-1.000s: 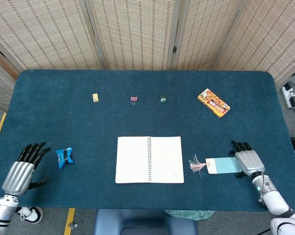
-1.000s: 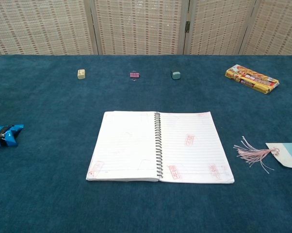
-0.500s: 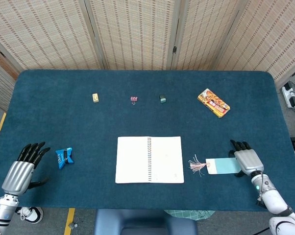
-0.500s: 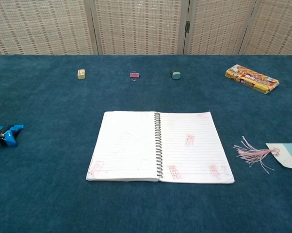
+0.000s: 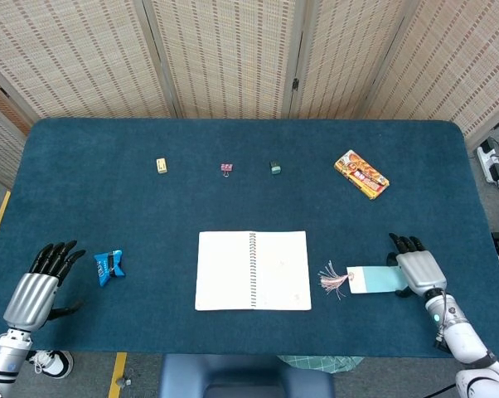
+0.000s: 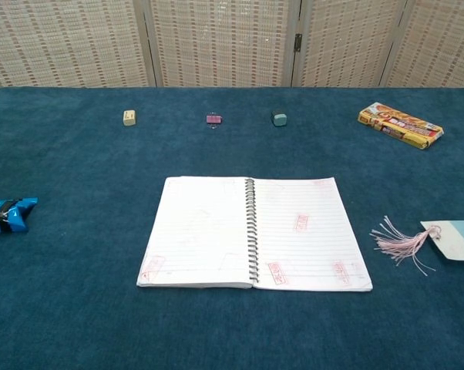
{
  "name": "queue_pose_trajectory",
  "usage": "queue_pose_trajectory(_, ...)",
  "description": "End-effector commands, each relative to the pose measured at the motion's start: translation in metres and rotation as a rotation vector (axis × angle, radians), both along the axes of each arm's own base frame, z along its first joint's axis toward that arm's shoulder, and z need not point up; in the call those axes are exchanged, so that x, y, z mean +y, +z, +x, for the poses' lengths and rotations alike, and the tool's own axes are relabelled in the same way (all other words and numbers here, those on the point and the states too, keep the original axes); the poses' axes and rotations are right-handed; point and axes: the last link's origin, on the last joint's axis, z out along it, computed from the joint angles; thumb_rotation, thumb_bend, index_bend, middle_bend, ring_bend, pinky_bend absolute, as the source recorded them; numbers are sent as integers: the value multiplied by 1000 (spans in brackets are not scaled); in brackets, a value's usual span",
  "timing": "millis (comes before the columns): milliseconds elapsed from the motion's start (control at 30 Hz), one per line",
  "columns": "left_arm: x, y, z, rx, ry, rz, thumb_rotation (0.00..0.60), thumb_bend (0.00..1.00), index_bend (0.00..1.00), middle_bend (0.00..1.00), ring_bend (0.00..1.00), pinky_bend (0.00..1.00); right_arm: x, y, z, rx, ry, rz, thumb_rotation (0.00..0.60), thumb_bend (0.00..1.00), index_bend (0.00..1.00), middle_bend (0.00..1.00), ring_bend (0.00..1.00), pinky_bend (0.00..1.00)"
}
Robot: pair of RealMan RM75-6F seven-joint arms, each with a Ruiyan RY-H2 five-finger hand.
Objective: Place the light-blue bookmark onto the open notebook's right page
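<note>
The open spiral notebook (image 5: pixel 254 270) lies flat at the table's middle front, and its lined right page (image 6: pixel 305 231) has several red stamp marks. To its right lies the light-blue bookmark (image 5: pixel 374 279), its pink tassel (image 6: pixel 400 244) pointing toward the notebook. My right hand (image 5: pixel 418 270) covers the bookmark's right end and holds it there; the near end looks slightly raised in the chest view (image 6: pixel 457 239). My left hand (image 5: pixel 37 291) rests at the front left with its fingers spread and nothing in them. Neither hand shows in the chest view.
A blue snack packet (image 5: pixel 109 266) lies just right of my left hand. Along the far side sit a cream eraser (image 5: pixel 161 166), a pink binder clip (image 5: pixel 226 168), a small teal block (image 5: pixel 275 168) and a yellow-orange box (image 5: pixel 361 174).
The bookmark has shifted slightly away from the front edge together with my right hand, and its tasselled end has tilted a little. The left hand and the notebook have not moved.
</note>
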Motion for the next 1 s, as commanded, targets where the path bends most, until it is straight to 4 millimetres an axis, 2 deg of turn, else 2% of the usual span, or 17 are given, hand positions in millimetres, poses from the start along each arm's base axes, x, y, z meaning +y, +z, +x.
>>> queue_pose_trajectory(33,0,0,0,2,2,0,600,221,166,76,13,0,-6,1,13,-7,89,-23,600,157,471,1,32,0)
queue_pose_trajectory(100,0,0,-1,3,4,0,600,221,166,76,13,0,-10,1,20,-8,167,-48,600,151,469,1,38,0)
queue_pose_trajectory(233,2,-1,-2,8,12,4,600,218,166,76,13,0,-22,-2,47,2,452,-75,600,143,461,0,30,0)
queue_pose_trajectory(367,3,-1,-3,14,20,9,600,220,166,76,13,0,-33,-7,70,-62,582,-26,600,130,445,0,23,0)
queue_pose_trajectory(600,5,-1,-5,20,31,19,600,219,166,76,13,0,-43,-17,126,-134,771,31,600,121,440,0,17,0)
queue_pose_trajectory(767,7,0,-7,20,41,26,600,219,166,76,13,0,-33,-28,163,-191,850,100,600,119,439,0,17,0)
queue_pose_trajectory(1000,8,1,-8,20,47,36,600,219,166,76,14,0,-9,-36,184,-259,879,167,600,120,438,0,18,0)
